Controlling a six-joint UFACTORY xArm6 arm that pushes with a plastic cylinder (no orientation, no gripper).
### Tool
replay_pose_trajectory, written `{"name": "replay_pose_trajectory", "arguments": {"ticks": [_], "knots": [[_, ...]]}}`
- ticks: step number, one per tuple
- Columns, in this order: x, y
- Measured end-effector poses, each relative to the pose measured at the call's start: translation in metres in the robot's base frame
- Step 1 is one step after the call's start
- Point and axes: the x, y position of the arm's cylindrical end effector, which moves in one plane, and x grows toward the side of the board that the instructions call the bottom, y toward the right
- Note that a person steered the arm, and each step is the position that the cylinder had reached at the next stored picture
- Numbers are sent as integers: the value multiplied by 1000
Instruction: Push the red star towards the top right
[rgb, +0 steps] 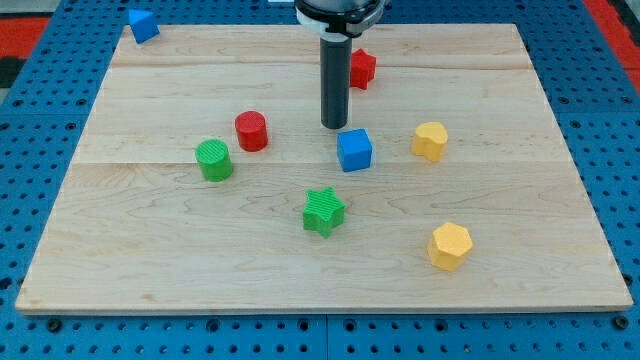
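Note:
The red star (362, 68) lies near the view's top centre, partly hidden behind my rod. My tip (334, 126) rests on the board below and slightly left of the red star, apart from it, and just above the blue cube (354, 150). A red cylinder (251, 131) stands to the left of my tip.
A green cylinder (214, 160) sits at the left, a green star (323, 211) below centre. A yellow block (430, 140) lies at the right, a yellow hexagon (449, 246) at the lower right. A blue triangular block (143, 25) sits at the top left corner of the wooden board (150, 260).

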Motion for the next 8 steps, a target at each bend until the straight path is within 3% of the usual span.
{"name": "replay_pose_trajectory", "arguments": {"ticks": [2,4,6,8], "knots": [[-11,-24],[-78,12],[-99,60],[-115,42]]}}
